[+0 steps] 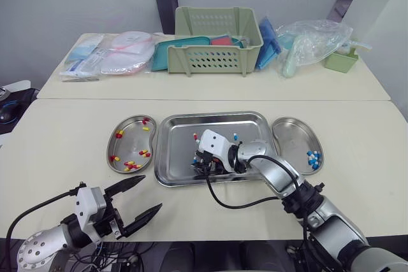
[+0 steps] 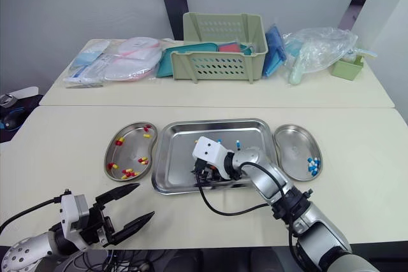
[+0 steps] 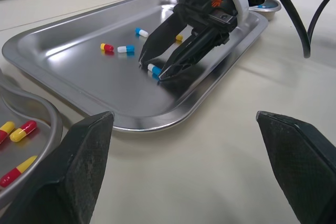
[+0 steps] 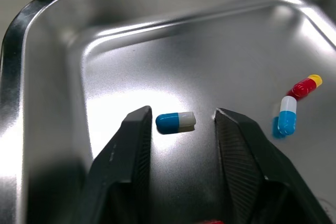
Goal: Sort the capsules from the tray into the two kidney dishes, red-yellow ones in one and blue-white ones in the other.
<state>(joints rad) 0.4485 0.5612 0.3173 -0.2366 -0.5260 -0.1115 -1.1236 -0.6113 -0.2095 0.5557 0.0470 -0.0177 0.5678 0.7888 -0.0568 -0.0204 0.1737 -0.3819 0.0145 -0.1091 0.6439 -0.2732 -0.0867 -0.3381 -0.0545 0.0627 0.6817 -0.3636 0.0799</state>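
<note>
Table, near side, read left to right.

- Left gripper (image 1: 152, 192): hovered over the bare cream table (image 1: 357, 176), at about 7 o'clock from the tray and well apart from it. Both black fingers were spread wide with nothing in them.
- Steel kidney-shaped dish on the left (image 1: 113, 151): sat just beside the tray at its 9 o'clock. It held a scatter of red-yellow capsules (image 1: 129, 165), most of them toward the dish's 6 o'clock.
- Rectangular stainless-steel tray (image 1: 172, 157): sat mid-table.
- Right gripper (image 1: 201, 166): was down inside the tray at about 6 o'clock, close to the near rim. Its fingers were parted and straddled one blue-white capsule (image 4: 176, 121) that lay flat on the tray floor. There was a gap on each side, so it was not pinched.
- Loose capsules in the tray: a red-yellow capsule (image 4: 306, 85) and a second blue-white capsule (image 4: 286, 115) lay side by side nearby. Another blue-white one (image 1: 234, 136) lay at about 1 o'clock from the gripper.
- Steel kidney-shaped dish on the right (image 1: 287, 130): sat just beside the tray at its 3 o'clock. A few blue-white capsules (image 1: 313, 158) were bunched at the dish's 4 o'clock.
</note>
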